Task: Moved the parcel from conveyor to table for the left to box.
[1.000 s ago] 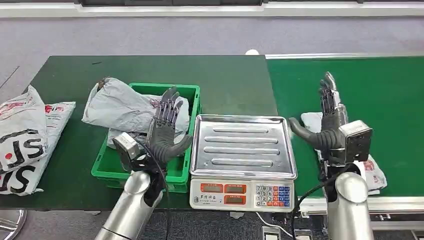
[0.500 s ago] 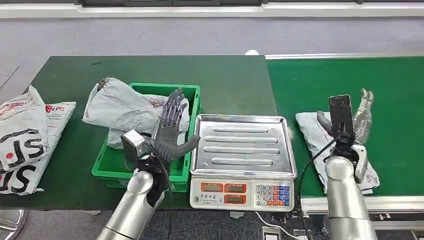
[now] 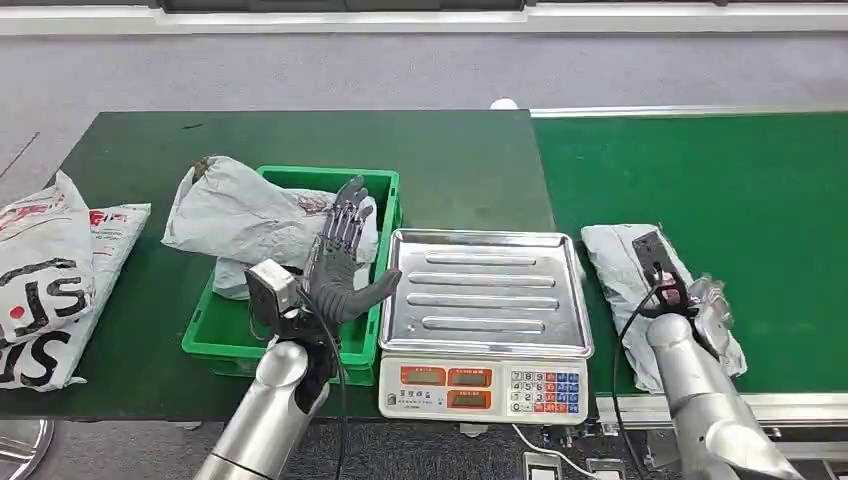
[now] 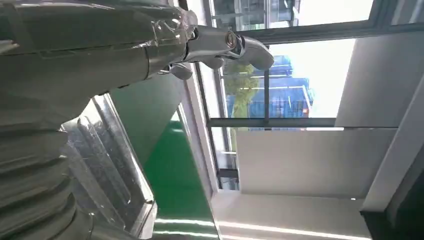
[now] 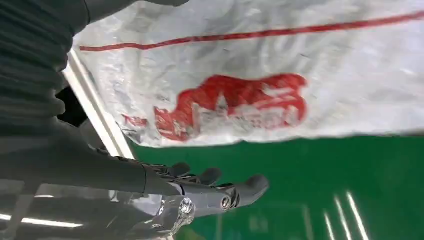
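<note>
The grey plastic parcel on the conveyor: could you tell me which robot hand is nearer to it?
Right. The right robot hand is at the grey plastic parcel; the left robot hand hovers over the green crate.

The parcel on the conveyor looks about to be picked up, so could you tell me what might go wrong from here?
The right hand sits at the right side of the parcel, so the limp bag may sag or slip. The scale stands between the conveyor and the table, and a low carry could snag its pan. The green crate already holds a bag.

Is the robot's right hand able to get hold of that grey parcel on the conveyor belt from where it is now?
Probably yes. The right hand is low over the grey parcel on the conveyor, open, with nothing between them.
</note>
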